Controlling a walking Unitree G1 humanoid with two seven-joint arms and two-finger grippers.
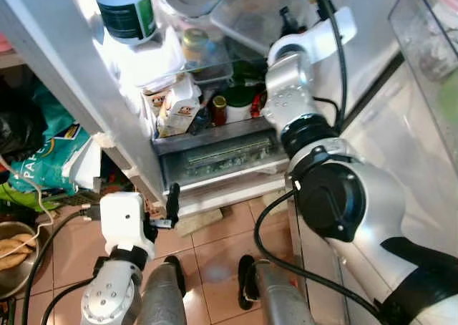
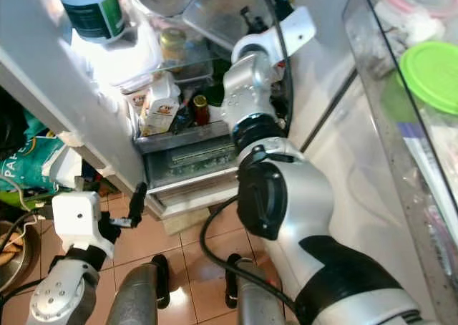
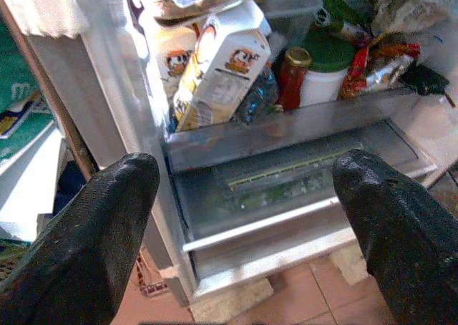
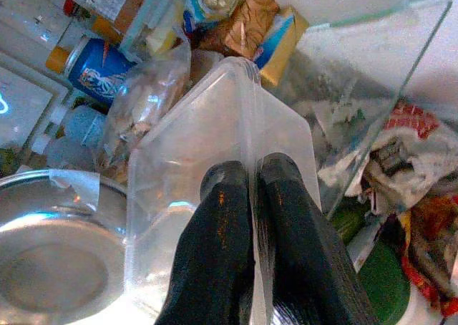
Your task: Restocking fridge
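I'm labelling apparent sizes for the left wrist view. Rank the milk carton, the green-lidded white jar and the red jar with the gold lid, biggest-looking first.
1. milk carton, though it stands nearer the camera
2. green-lidded white jar
3. red jar, narrowest and partly hidden

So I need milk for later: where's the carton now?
The milk carton stands on the fridge's lower shelf, left side, beside the gold-lidded jar, above the drawer.

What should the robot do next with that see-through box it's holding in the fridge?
Probably ease the clear plastic container onto the shelf before letting go. The right gripper is pinched shut on its rim, with a metal bowl and a bag crowding it, so it isn't settled yet.
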